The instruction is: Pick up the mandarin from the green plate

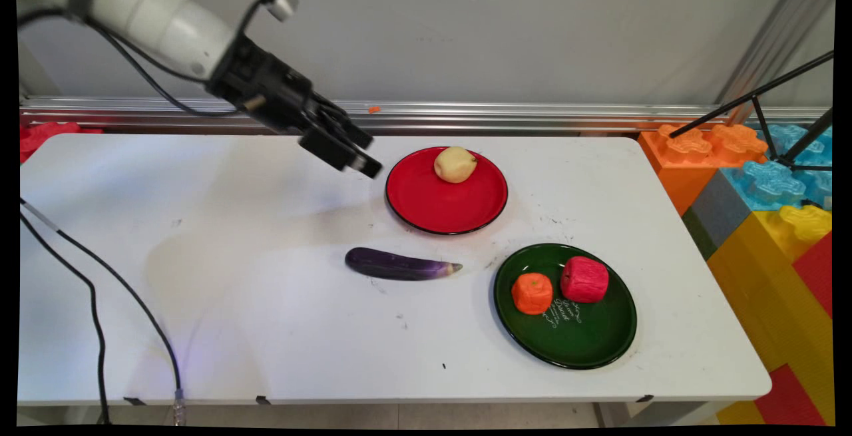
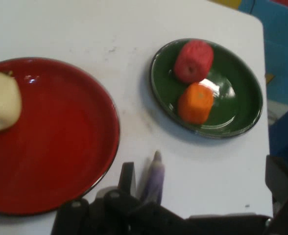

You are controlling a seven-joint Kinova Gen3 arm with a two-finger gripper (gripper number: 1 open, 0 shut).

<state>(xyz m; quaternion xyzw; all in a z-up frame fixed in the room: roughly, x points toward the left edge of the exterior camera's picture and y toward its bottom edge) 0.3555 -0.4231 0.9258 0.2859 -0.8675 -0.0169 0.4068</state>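
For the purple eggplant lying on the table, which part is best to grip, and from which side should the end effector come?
Probably the thick middle of the eggplant, from straight above. It lies flat and alone on the white table, its long axis running left to right in the main view, so the fingers should close across its narrow width. Its tip toward the green plate tapers and could slip.

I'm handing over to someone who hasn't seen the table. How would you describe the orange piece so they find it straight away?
Start at the green plate on the white table, nearer the camera than the red plate. Two chunky pieces sit on it, close together. The orange piece is the one toward the eggplant; its neighbour, the red piece, is a deeper pinkish red.
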